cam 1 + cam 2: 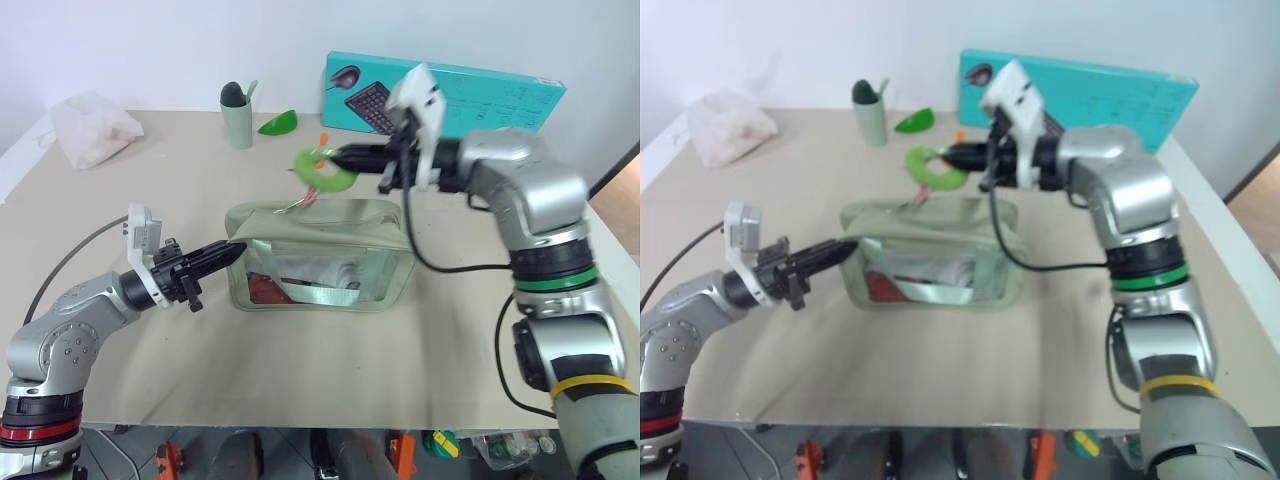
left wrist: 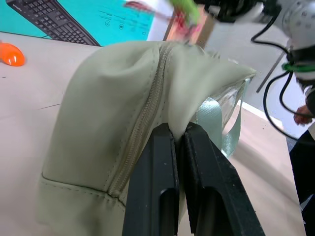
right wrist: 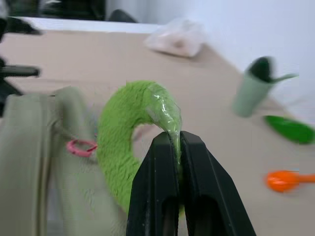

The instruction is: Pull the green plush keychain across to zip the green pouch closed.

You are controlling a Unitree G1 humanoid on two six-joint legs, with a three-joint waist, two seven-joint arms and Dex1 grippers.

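**Keychain lifted above the pouch**

The green pouch (image 1: 318, 262) stands upright on the desk (image 1: 300, 370) — pale sage fabric, clear window side showing red and white contents, a webbing strap across it. The green plush keychain (image 1: 325, 170), a bright lime ring — fuzzy, curved — hangs in the air just above the pouch's top zipper.

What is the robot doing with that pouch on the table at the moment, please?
It is zipping the green pouch shut. The left gripper is shut on the pouch's end fabric, holding it down on the table. The right gripper is shut on the green plush keychain, held above the pouch's top, with its cord running down to the zipper.
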